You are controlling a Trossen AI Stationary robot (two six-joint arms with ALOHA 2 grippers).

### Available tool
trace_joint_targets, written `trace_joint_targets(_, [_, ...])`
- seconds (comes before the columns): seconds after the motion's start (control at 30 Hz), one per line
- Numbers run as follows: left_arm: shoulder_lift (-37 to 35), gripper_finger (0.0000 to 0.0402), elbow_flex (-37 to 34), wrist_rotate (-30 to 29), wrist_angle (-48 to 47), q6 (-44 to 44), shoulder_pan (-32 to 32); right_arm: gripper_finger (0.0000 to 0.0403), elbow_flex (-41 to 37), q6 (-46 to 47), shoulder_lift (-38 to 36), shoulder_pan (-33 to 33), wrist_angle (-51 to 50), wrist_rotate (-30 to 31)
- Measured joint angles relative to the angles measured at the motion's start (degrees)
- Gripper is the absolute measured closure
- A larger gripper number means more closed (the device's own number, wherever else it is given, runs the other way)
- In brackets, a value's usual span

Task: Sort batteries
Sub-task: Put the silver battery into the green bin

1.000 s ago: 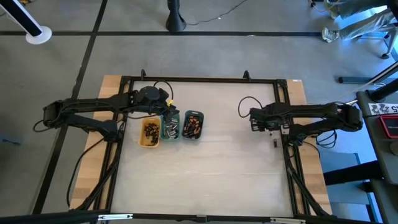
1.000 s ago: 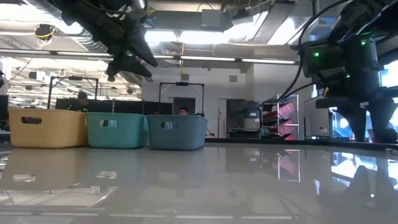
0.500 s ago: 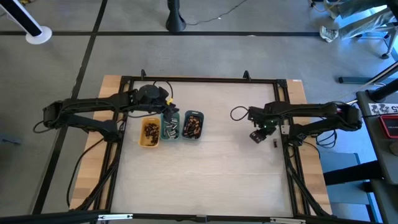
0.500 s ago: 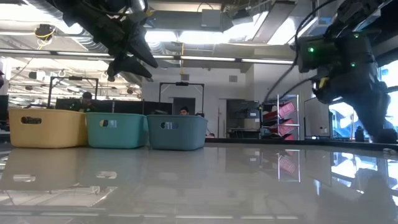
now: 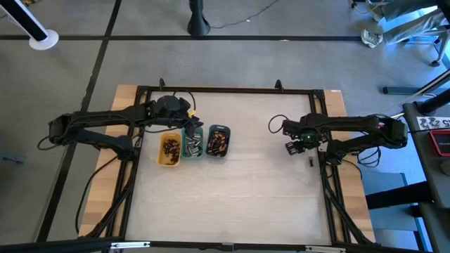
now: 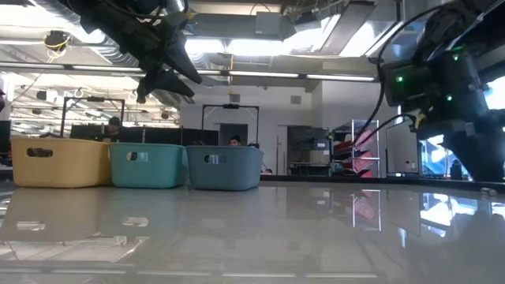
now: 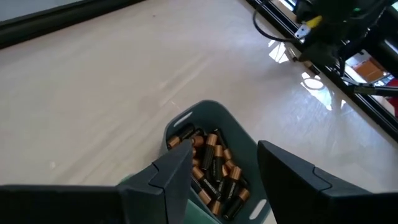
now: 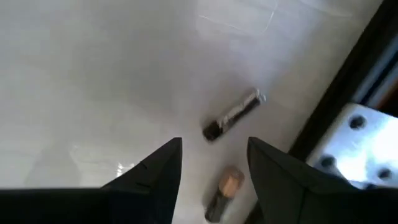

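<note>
Change since earlier: the right gripper (image 5: 294,147) had swung back a little toward the upper right of the high view; the left gripper (image 5: 187,121) had stayed where it was above the trays.
Trays: three small oblong plastic tubs in a touching row left of centre in the high view, namely a yellow tray (image 5: 169,150), a green tray (image 5: 193,144) and a grey-blue tray (image 5: 219,142).
Batteries: tiny cylinders piled in each tray; copper-and-black ones (image 7: 214,172) filled the grey-blue tray.
Loose batteries: two on the pale, glossy tabletop (image 5: 239,197) near the right frame rail, one silvery-dark (image 8: 233,116), one copper-tipped (image 8: 224,191).
Left fingers (image 7: 171,177): parted, empty, over the back end of the green tray.
Right fingers (image 8: 155,171): parted, grasping nothing, above the two loose batteries.
</note>
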Motion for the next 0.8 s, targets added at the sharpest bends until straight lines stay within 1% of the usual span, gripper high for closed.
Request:
trace_joint_targets(0.17, [0.0,0.0231,0.0,1.1,-0.1,0.0,0.0,0.0221,-3.4,0.0,0.0,-5.2,4.7,0.6])
trace_joint_targets(0.27, [0.0,0.0231,0.0,1.1,-0.1,0.0,0.0,0.0221,-5.7,-0.1,-0.1,-7.9,7.0,-0.2])
trace_joint_targets(0.4, [0.0,0.0231,0.0,2.1,-0.1,0.0,0.0,0.0225,-7.7,-0.6,-0.3,-9.5,8.7,-2.3])
trace_joint_targets(0.47, [0.0,0.0231,0.0,2.2,-0.2,0.0,0.0,0.0235,-7.7,-1.2,-0.3,-9.3,9.4,-2.2])
trace_joint_targets(0.57, [0.0,0.0231,0.0,2.2,-0.2,0.0,0.0,0.0271,-7.3,-1.8,-0.1,-9.3,10.2,-2.2])
trace_joint_targets(0.73, [0.0,0.0231,0.0,2.2,-0.2,0.0,0.0,0.037,-6.9,-2.9,-0.1,-9.3,11.3,-1.7])
trace_joint_targets(0.77, [0.0,0.0231,0.0,2.2,-0.1,0.1,0.0,0.0383,-6.8,-3.4,-0.1,-9.3,11.4,-1.6])
trace_joint_targets(0.8, [0.0,0.0231,0.0,2.2,-0.1,0.1,0.0,0.0387,-6.7,-3.7,-0.1,-9.3,11.6,-1.6])
